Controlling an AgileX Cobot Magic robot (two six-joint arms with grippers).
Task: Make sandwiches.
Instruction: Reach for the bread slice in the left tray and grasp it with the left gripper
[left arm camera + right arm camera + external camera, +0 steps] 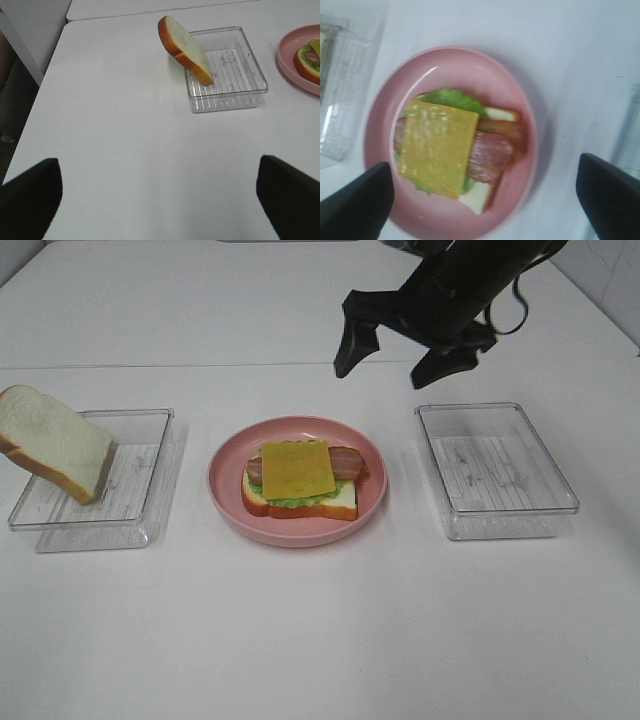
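While cheese slice (297, 469) sits skewed, bacon strip (346, 462) runs side-to-side.

You have a plain white worktop (300, 640) under soft, even light, with a thin seam (200, 366) running across its far part, and past the worktop's left edge a dim, dark floor (14, 102) and a pale grey panel (35, 17) standing beside it.
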